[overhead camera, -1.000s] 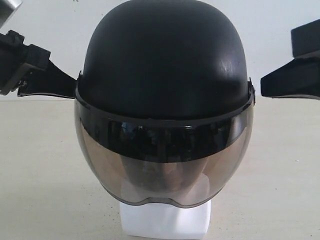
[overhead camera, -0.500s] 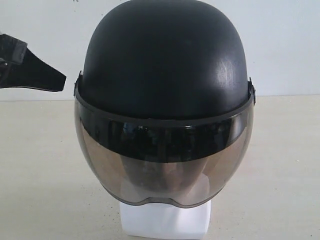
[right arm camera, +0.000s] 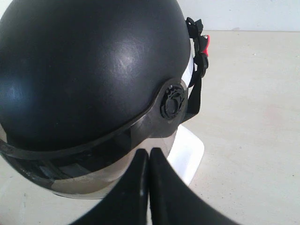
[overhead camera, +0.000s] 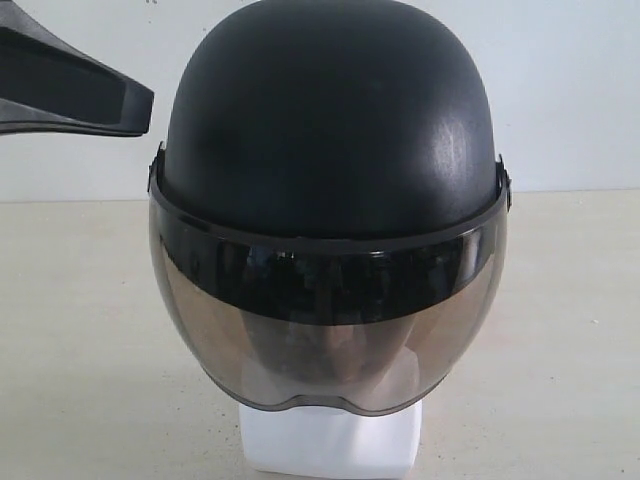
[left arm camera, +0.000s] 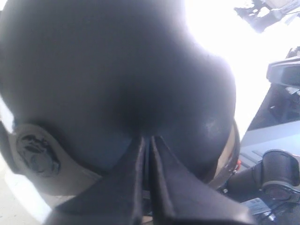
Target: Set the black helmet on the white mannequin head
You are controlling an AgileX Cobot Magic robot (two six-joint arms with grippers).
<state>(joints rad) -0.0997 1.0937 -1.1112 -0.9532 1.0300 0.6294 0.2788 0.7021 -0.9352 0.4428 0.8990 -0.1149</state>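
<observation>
Closed left hand (overhead camera: 143,108) beside black helmet (overhead camera: 330,120)

A second ago the left gripper (overhead camera: 138,108), a pair of black tapered plastic fingers pressed together, sat low against the brim of the matte black rounded helmet (overhead camera: 330,120). It then drew back toward the edge of the exterior view. It has now risen, and its tip is level with the upper shell, near it but not touching. The right gripper (right arm camera: 149,153), the same black wedge shape, stood just off the opposite brim a second ago and has since left the exterior view altogether.
</observation>
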